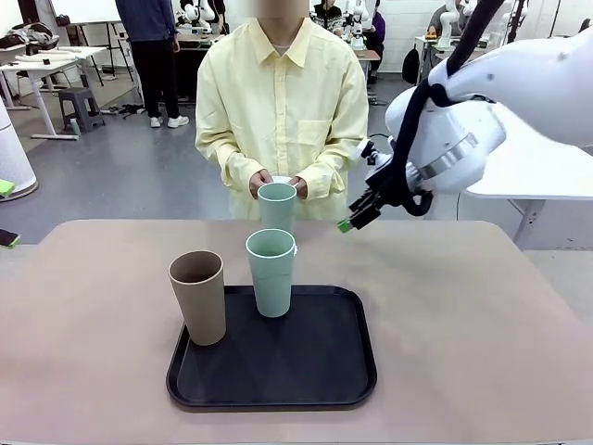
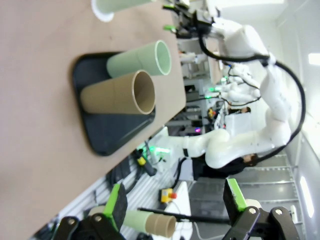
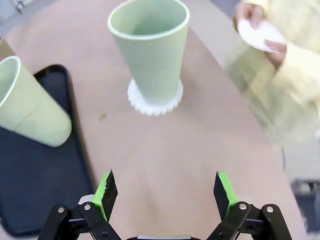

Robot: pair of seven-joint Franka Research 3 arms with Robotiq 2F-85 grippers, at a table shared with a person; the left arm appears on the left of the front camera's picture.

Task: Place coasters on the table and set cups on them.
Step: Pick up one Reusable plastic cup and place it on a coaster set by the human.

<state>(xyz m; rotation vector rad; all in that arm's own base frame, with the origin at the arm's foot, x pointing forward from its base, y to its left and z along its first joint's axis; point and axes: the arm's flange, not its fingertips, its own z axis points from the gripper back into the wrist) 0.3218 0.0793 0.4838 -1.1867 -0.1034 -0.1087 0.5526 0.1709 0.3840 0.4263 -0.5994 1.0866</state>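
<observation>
Beige-tan tabletop (image 1: 463, 306) with rounded corners, bearing a black rectangular plastic tray (image 1: 315, 371) on the robot's side.

On the tray, both upright:
- a tall, tapered, matte tan-brown tumbler (image 1: 198, 297) at the left;
- a pale mint-green tumbler of the same shape, the near mint tumbler (image 1: 271, 273), toward the tray's far edge, just beside the tan-brown tumbler but not touching it.

Beyond the tray, toward the far side of the table, a second pale green one, the far mint tumbler (image 1: 277, 206). Stands upright on a thin round white lacy coaster (image 3: 154, 106), with the scalloped rim showing around the base.

Across the table, a person in a pale yellow shirt (image 1: 283, 102), both hands together at the waist. Holding thin white discs, the spare coasters (image 3: 260, 32); too bunched to count.

Right gripper (image 1: 352, 221), black with green pads, hanging above the far part of the table, to the right of the far mint tumbler and clear of it. Jaws spread wide, nothing between them. From its own wrist, bare tabletop below the fingers and the coaster farther ahead.

Left gripper (image 2: 175, 200) raised off to the robot's left, well apart from the tray. Jaws likewise wide and empty.
</observation>
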